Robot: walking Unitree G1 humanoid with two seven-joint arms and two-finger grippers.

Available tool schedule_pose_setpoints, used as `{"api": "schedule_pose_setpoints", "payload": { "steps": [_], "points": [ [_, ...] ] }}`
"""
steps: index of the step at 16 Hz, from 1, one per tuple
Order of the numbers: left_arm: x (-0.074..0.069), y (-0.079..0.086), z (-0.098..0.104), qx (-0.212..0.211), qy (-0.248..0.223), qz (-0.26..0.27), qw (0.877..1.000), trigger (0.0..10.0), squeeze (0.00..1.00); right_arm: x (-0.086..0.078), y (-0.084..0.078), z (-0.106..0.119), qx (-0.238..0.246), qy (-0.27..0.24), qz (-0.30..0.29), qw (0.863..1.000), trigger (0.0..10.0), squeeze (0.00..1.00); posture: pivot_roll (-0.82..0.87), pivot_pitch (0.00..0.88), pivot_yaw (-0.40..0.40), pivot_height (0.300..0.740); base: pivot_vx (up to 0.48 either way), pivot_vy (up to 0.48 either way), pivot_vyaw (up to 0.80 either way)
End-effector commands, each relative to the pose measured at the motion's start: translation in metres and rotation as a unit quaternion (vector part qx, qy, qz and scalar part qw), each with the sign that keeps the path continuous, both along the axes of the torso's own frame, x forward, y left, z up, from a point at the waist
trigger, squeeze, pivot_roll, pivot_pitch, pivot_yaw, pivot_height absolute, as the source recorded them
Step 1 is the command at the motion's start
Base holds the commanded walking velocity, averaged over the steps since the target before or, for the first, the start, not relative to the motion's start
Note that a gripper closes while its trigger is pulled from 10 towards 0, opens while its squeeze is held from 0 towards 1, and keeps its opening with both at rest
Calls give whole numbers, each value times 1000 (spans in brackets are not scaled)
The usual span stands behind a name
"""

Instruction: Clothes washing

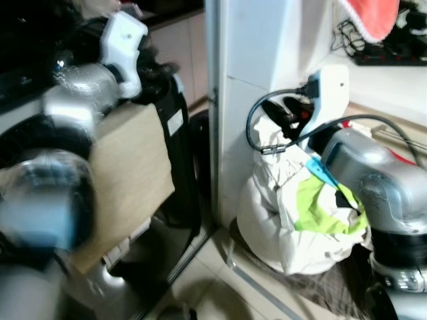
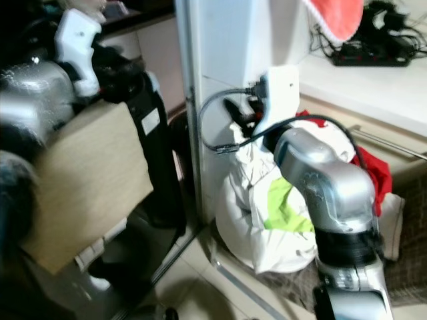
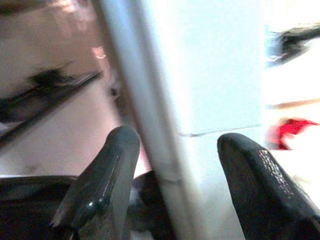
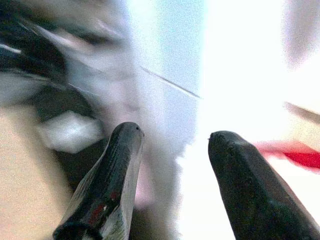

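Note:
A white laundry bundle sits on a brown-covered chair against a white pillar, with a lime-green cloth showing in it and a red garment behind. My right gripper hovers just above the top of the bundle, close to the pillar. In the right wrist view the right gripper is open with nothing between its fingers. My left gripper is raised at the upper left, beside a black upright object. It is also open, and the pillar's edge shows between its fingers.
A tan cardboard panel leans in front of my left arm. A red-orange cloth hangs at the top right above a white counter with a black power strip. Tiled floor lies in front.

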State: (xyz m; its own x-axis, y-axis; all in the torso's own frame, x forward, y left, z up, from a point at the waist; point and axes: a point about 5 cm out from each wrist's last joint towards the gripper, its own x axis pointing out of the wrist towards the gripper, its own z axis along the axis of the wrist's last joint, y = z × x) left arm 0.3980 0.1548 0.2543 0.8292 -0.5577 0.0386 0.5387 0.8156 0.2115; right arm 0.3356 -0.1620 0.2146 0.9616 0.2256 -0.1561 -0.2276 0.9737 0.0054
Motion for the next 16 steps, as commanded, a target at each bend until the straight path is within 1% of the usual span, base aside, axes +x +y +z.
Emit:
{"api": "schedule_pose_setpoints", "payload": {
  "steps": [1,2,3,4,5,6,7,8,9,11,12,13,14,15,16],
  "points": [
    [-6,-3,-10,-12,6,12,1000,10000,0,9,-13,-12,-20,5,-44,999,10000,1000,-33,10,75,740,0,0,0],
    [-20,-15,-36,-2,20,15,1000,10000,0,23,-34,-33,-59,36,-73,995,10000,1000,-33,22,68,740,0,0,0],
    [-33,-22,-55,14,30,8,999,10000,0,30,-47,-50,-93,71,-75,990,10000,1000,-29,35,62,740,0,0,0],
    [-48,-26,-70,23,40,-13,999,10000,0,32,-59,-64,-111,101,-87,985,10000,1000,-25,37,58,740,0,0,0],
    [-55,-28,-75,16,48,-18,999,10000,0,32,-64,-69,-121,112,-87,982,10000,1000,-20,35,57,740,0,0,0],
    [-69,-32,-77,-5,60,-35,998,10000,0,34,-72,-75,-122,122,-96,980,10000,1000,-16,37,55,740,0,0,0],
    [-82,-37,-79,-7,57,-63,996,10000,0,36,-78,-79,-122,125,-103,979,10000,1000,-16,37,55,740,0,0,0],
    [-91,-41,-81,1,56,-84,995,10000,0,36,-83,-81,-122,125,-109,979,10000,1000,-1,37,49,740,0,0,0],
    [-96,-43,-82,7,58,-94,994,10000,0,37,-85,-82,-123,127,-109,978,10000,1000,2,37,48,740,0,0,0],
    [-112,-52,-82,23,64,-123,990,10000,0,38,-91,-85,-105,133,-111,979,10000,1000,22,53,44,740,0,0,0],
    [-119,-52,-86,47,73,-136,987,10000,0,36,-88,-91,-110,155,-88,978,10000,1000,29,60,47,740,0,0,0],
    [-124,-52,-89,72,79,-153,983,10000,0,34,-83,-97,-101,178,-55,977,10000,1000,29,60,47,740,0,0,0],
    [-129,-52,-90,86,85,-168,978,10000,0,33,-80,-100,-112,187,-37,975,10000,1000,33,68,51,740,0,0,0],
    [-135,-53,-90,96,94,-199,971,10000,0,31,-79,-106,-147,205,-16,967,10000,678,32,71,51,740,0,0,0],
    [-140,-54,-91,101,106,-220,964,10000,0,29,-77,-109,-142,222,-2,965,10000,0,30,67,52,740,0,0,0]
  ]
}}
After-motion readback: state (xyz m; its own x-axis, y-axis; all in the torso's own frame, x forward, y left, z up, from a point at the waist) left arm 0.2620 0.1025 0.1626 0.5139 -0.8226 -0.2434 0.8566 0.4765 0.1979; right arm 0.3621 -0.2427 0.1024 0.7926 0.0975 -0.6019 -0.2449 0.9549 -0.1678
